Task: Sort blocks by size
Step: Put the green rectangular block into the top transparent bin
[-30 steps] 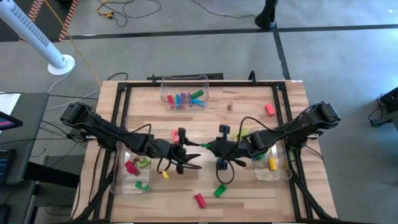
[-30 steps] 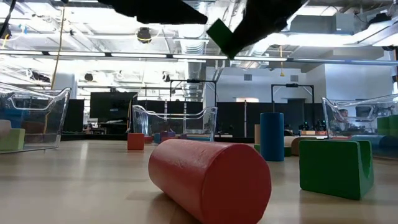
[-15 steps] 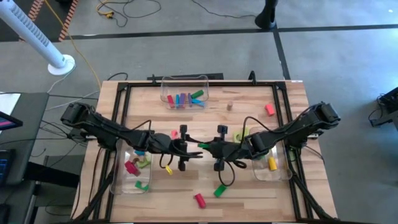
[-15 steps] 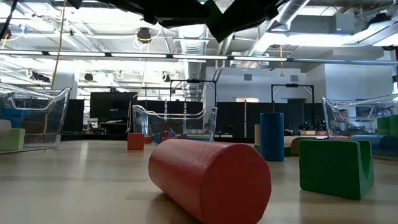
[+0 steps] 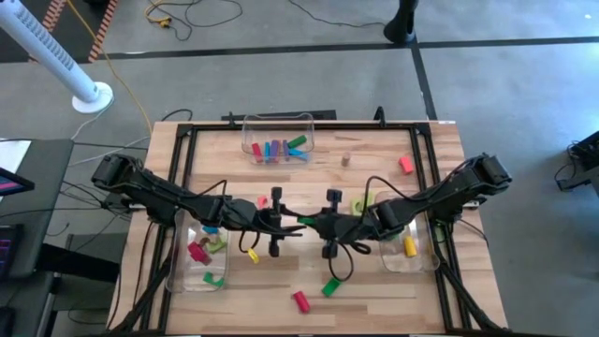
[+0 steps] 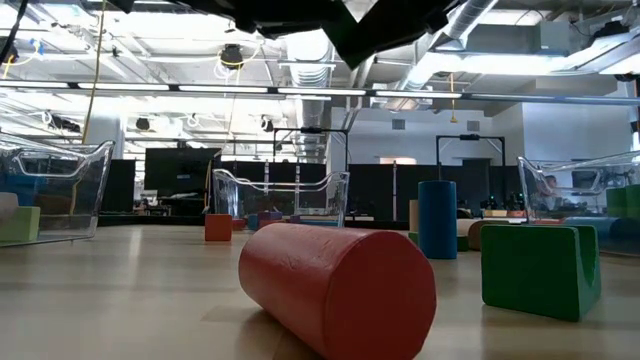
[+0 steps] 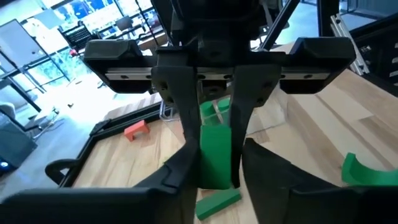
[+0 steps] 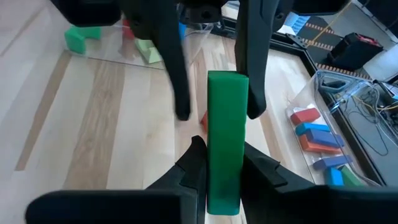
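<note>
Green bar (image 8: 224, 140), long axis spanning between arms, clenched by right tool (image 8: 222, 163) and left tool (image 7: 214, 163).

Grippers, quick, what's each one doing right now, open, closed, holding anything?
Left gripper: closing around the green block at mid-table; a firm grip cannot be told.
Right gripper: closed on the same green block, held upright between its fingers.

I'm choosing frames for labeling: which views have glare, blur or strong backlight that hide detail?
Low view: bright ceiling lights leave the arms overhead as dark silhouettes; the near red cylinder is sharp. Left wrist view: windows behind are washed out, and the green block is soft. Right wrist view: the fingers beyond the block are blurred. High view: evenly lit.
</note>
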You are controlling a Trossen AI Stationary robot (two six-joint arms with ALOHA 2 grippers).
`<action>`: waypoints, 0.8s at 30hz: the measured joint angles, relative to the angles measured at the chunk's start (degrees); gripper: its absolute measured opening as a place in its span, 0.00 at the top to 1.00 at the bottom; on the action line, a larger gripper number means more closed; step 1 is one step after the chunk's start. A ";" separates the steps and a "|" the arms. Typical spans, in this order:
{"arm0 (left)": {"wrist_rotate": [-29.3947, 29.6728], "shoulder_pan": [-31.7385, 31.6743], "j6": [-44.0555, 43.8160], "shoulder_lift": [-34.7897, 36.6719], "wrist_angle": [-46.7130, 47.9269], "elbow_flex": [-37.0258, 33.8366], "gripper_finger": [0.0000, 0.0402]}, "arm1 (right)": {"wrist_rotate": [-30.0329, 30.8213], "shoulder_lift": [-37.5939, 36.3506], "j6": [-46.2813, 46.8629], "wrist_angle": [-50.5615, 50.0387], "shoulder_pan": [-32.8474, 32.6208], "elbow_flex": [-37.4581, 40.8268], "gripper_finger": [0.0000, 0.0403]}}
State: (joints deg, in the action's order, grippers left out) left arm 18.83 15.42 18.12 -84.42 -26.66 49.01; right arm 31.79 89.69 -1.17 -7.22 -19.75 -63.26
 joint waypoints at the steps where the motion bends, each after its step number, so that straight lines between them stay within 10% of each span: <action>1: -0.18 0.00 -0.01 0.00 -0.02 0.00 0.75 | 0.02 0.00 0.00 0.12 -0.02 0.00 0.77; 15: -0.54 -0.02 0.81 0.00 0.13 0.00 0.86 | 0.42 0.04 -0.47 0.26 -0.04 0.02 0.76; 24: -0.11 -0.02 2.48 0.57 1.80 0.00 0.86 | 2.70 0.04 1.00 -1.78 0.00 0.00 0.57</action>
State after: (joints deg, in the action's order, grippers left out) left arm 18.71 15.40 20.60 -83.85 -24.86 49.01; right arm 34.49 89.73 -0.17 -9.00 -19.75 -63.26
